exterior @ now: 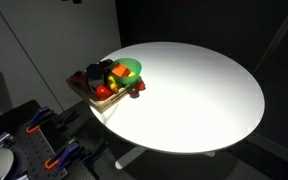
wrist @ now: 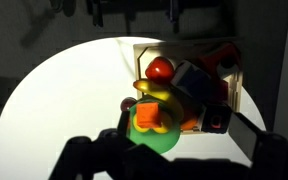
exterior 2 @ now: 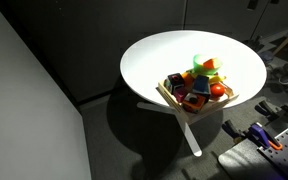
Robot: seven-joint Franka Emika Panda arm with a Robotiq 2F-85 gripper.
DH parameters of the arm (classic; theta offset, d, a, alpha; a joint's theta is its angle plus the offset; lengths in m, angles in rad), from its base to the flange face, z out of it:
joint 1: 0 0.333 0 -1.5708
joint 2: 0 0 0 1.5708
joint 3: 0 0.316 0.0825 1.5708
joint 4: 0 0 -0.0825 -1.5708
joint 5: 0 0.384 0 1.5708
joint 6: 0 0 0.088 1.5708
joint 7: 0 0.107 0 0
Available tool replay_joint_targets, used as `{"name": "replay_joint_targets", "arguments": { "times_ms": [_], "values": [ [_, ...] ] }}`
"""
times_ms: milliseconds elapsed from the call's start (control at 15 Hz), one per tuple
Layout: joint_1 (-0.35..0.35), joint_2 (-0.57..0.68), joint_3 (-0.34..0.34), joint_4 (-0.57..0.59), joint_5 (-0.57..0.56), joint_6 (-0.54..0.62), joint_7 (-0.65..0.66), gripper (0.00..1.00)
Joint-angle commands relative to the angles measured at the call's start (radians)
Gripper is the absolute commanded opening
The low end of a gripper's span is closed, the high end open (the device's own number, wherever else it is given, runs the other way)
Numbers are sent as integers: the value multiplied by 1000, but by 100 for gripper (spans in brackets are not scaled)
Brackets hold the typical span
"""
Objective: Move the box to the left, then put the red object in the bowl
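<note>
In an exterior view: box point(exterior: 82, 88) w/ toys sits near table point(exterior: 204, 90) edge, bowl point(exterior: 131, 67) on the box's corner; no arm seen. In an exterior view: red object point(exterior 2: 219, 90) lies in box. Wrist view: gripper point(wrist: 183, 131) dark, but spread wide. Best to push the box wall low & slow, clear of the bowl.

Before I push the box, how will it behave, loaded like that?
The box looks rigid wood, so it should slide as one piece. Toys piled above its low sides may spill. It sits by the table edge, so overshooting could tip it off.
</note>
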Motion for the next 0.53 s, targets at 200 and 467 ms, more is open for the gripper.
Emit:
{"name": "replay_joint_targets", "arguments": {
  "times_ms": [200, 467],
  "values": [
    [-32, -20, -68, -59, 3, 60, -49, 100],
    [-54, -28, -109, -140, 16, 205, -81, 100]
  ]
}}
